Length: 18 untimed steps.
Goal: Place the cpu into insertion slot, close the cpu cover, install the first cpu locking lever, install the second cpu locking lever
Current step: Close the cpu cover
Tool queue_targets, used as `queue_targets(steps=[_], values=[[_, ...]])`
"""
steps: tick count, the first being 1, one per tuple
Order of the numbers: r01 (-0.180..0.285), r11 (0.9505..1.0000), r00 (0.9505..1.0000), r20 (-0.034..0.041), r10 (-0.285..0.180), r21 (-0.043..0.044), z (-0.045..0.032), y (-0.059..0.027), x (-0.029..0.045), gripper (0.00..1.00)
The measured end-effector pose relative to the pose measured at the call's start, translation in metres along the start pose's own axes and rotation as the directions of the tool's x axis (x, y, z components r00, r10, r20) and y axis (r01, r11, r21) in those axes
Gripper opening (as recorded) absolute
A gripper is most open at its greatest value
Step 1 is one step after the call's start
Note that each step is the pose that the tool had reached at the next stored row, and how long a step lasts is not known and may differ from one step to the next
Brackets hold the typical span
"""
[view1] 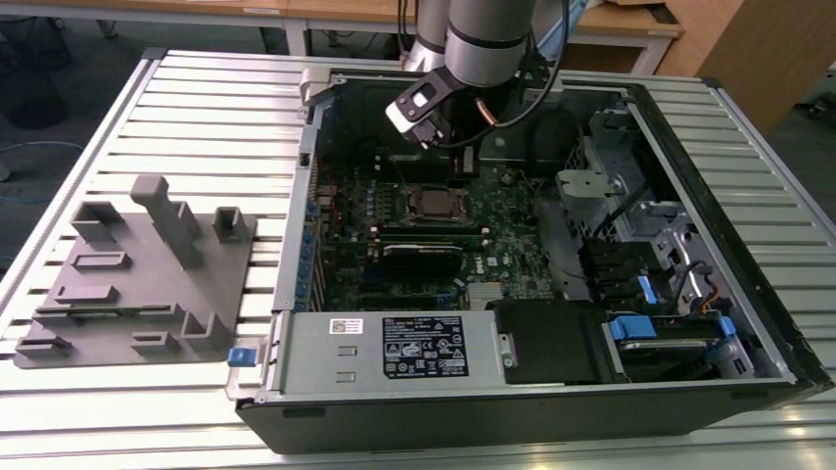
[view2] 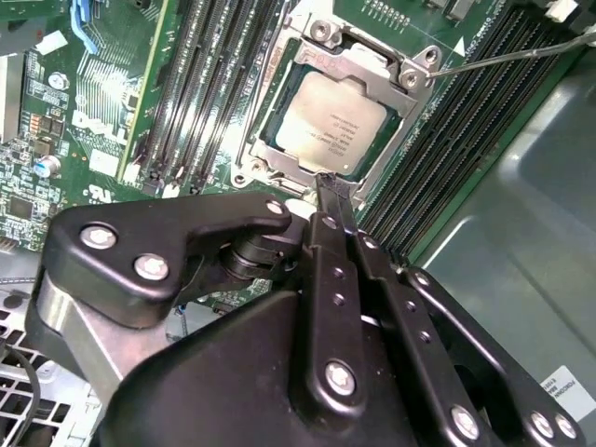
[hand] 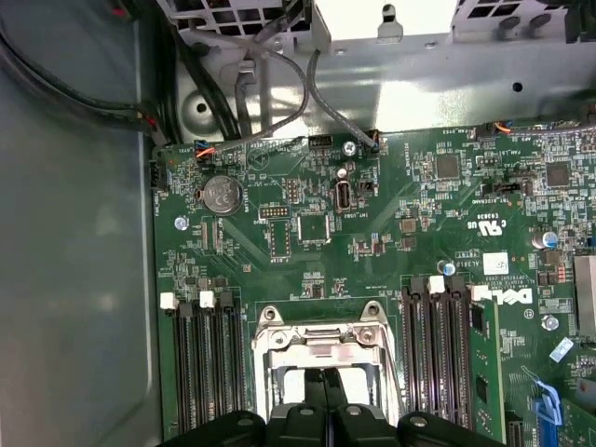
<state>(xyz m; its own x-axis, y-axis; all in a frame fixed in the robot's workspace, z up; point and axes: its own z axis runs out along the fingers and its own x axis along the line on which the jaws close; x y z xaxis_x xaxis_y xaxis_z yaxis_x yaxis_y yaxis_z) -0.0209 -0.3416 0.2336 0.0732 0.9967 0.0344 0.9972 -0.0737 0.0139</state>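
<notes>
The cpu lies in the slot, under the lowered cover. Our fingers, pinched together and empty, sit at the cover's edge, we judge to hold it down; one lever stands free.

Exterior view looked down from afar on the whole computer case, both my wrist views looked close down on its board, sharing the socket.

My counter is a ribbed, pale metal top. 2 things lie on it: an open black computer case on its side, and just beside it, toward the exterior view's left, a grey holder block.
</notes>
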Motion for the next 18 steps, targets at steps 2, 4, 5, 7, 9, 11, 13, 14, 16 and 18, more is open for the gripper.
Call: queue_targets(steps=[2,4,5,7,9,11,13,14,16,18], values=[[0.000,1.0000,1.0000,-0.0001,0.000,0.0000,0.0000,0.0000,0.0000,0.11],[0.000,1.0000,1.0000,-0.0004,0.000,-0.0013,0.0001,-0.0012,-0.0001,0.11],[0.000,1.0000,1.0000,-0.0005,0.000,-0.0029,0.0002,-0.0033,-0.0002,0.11],[0.000,1.0000,1.0000,-0.0005,0.000,-0.0054,0.0006,-0.0087,-0.0006,0.11],[0.000,1.0000,1.0000,-0.0007,0.000,-0.0073,0.0013,-0.0155,-0.0012,0.11],[0.000,1.0000,1.0000,-0.0007,0.000,-0.0083,0.0021,-0.0214,-0.0017,0.11],[0.000,1.0000,1.0000,0.0002,0.000,-0.0085,0.0025,-0.0232,-0.0031,0.11],[0.001,1.0000,1.0000,0.0006,-0.001,-0.0085,0.0026,-0.0232,-0.0046,0.11],[0.000,1.0000,1.0000,0.0011,0.000,-0.0086,0.0029,-0.0232,-0.0079,0.11],[0.000,1.0000,1.0000,0.0014,0.000,-0.0087,0.0030,-0.0233,-0.0091,0.11]])
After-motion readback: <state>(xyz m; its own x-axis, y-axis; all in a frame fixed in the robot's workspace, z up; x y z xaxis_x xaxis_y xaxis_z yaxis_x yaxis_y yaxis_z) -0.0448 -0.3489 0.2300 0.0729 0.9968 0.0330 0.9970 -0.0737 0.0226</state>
